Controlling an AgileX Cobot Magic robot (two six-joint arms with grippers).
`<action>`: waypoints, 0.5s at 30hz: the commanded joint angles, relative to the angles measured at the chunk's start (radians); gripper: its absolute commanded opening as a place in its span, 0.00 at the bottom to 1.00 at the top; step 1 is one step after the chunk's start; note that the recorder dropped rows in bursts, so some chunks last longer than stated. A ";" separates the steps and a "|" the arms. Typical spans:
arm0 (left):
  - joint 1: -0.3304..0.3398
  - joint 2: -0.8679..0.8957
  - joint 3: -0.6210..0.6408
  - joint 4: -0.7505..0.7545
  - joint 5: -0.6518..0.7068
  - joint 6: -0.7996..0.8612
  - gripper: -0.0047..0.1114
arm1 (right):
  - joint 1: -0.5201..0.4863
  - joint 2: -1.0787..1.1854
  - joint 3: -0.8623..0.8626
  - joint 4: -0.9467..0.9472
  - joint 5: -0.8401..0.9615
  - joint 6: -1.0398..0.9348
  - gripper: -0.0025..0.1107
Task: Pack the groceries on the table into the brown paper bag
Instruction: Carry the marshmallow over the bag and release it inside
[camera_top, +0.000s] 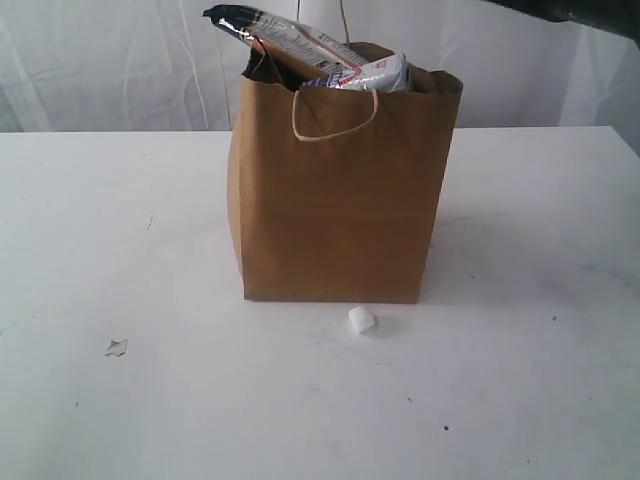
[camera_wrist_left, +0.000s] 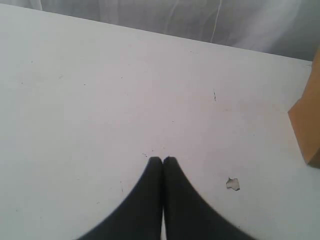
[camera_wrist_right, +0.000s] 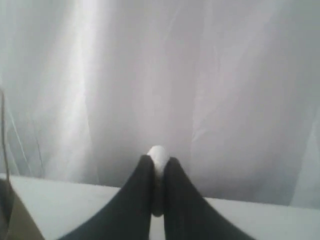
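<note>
The white table (camera_top: 120, 250) spreads wide under everything, scuffed and speckled. Toward its back, about midway across, the brown paper bag (camera_top: 335, 210) stands upright with its mouth open and a cream cord handle (camera_top: 335, 125) hanging down the front face. A long packet (camera_top: 290, 38) with a dark end sticks out of the bag's top, tilted and leaning toward my left side. Beside it a white and blue pack (camera_top: 375, 75) shows just above the rim; I cannot tell what else is inside. On the table just in front of the bag's base lies a loose marshmallow (camera_top: 362, 320), close to the bag but not touching it. Further toward my left, well apart from the bag, sits a small pale scrap (camera_top: 116, 347). My left gripper (camera_wrist_left: 162, 160) is held high over bare table with its fingers pressed together and nothing between them, the bag's corner off to one side. My right gripper (camera_wrist_right: 159, 161) is raised with the white curtain behind it, pinching a second marshmallow (camera_wrist_right: 159, 153) between its fingertips.
</note>
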 joint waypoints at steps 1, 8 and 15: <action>0.001 -0.004 0.004 0.005 -0.003 -0.010 0.04 | -0.024 0.002 -0.003 0.021 -0.004 0.268 0.02; 0.001 -0.004 0.004 0.005 -0.003 -0.010 0.04 | -0.024 -0.017 -0.003 -0.019 0.159 0.328 0.02; 0.001 -0.004 0.004 0.005 -0.003 -0.010 0.04 | -0.026 -0.022 -0.069 0.085 0.191 0.007 0.02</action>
